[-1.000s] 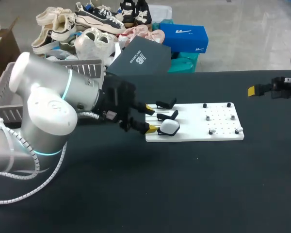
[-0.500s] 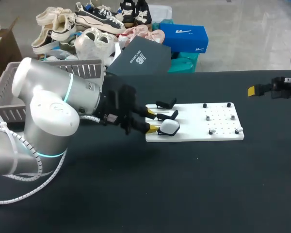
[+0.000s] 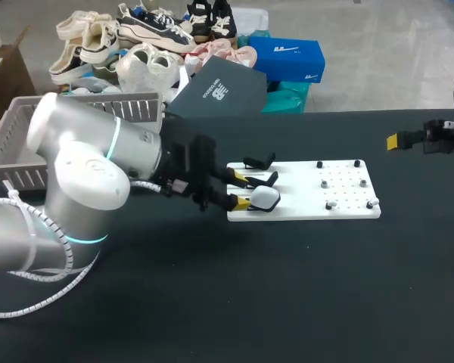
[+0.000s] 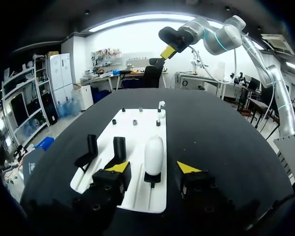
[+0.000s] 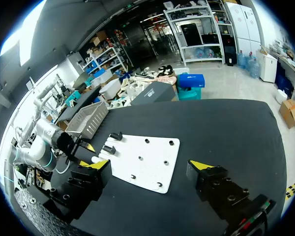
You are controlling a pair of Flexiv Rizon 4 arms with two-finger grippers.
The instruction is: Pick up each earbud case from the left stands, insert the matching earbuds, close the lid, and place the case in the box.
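- Left gripper (image 3: 240, 190) is hovering at the 9 o'clock edge of the white board (image 3: 310, 210), fingers standing wide apart and gripping nothing
- White case (image 3: 265, 198) is sitting upright with its lid shut on a black holder at the board's 8 o'clock corner
- The case is lying between the left fingers, and the left wrist view is showing a gap on each side
- Two black stands (image 4: 119, 146) are standing empty at 12 o'clock of the case
- Small pegs (image 3: 326, 183) are dotting the board's 3 o'clock half
- Right gripper (image 5: 148, 165) is hanging over the 2 o'clock edge of the table (image 3: 287, 287), well apart from the board, fingers spread wide and carrying nothing
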